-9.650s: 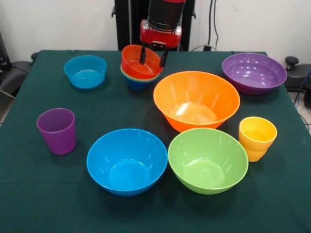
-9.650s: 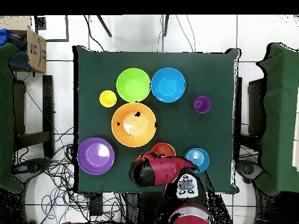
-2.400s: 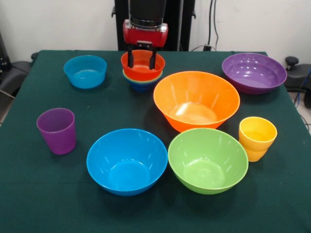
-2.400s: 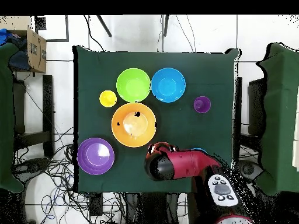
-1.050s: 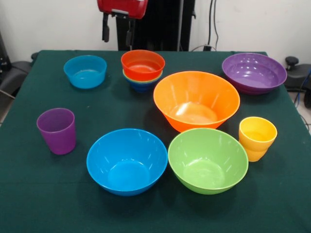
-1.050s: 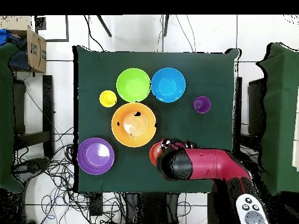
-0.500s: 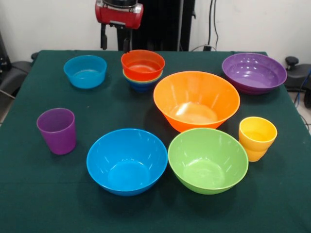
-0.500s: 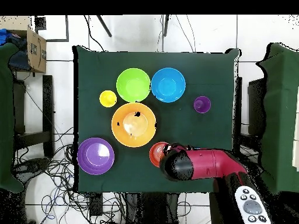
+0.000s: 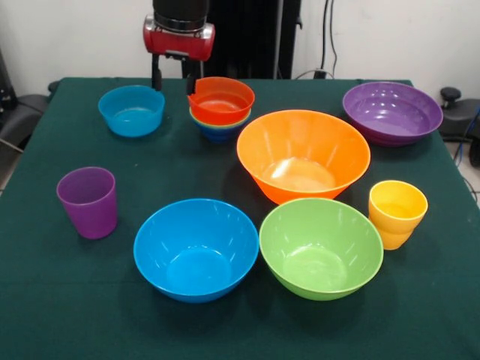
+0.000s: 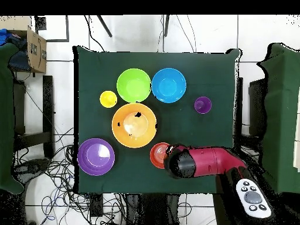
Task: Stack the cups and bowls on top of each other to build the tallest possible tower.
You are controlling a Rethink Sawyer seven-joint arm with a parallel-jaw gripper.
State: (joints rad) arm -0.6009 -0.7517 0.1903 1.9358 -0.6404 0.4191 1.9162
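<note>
Green table (image 9: pixel 45 300): open tool (image 9: pixel 172 79) between light blue bowl (image 9: pixel 132 110), tower (image 9: pixel 220 109).

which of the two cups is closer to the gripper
The purple cup: it stands on the same side of the table as the gripper, while the yellow cup sits across at the opposite edge.

Dark green tablecloth (image 9: pixel 420 300) covered the table, cardboard box (image 10: pixel 35 50) stood on a side stand off one corner, tangled black cables (image 10: pixel 55 176) lay across white tiled floor (image 10: pixel 199 32), white wall (image 9: pixel 390 34) behind.
</note>
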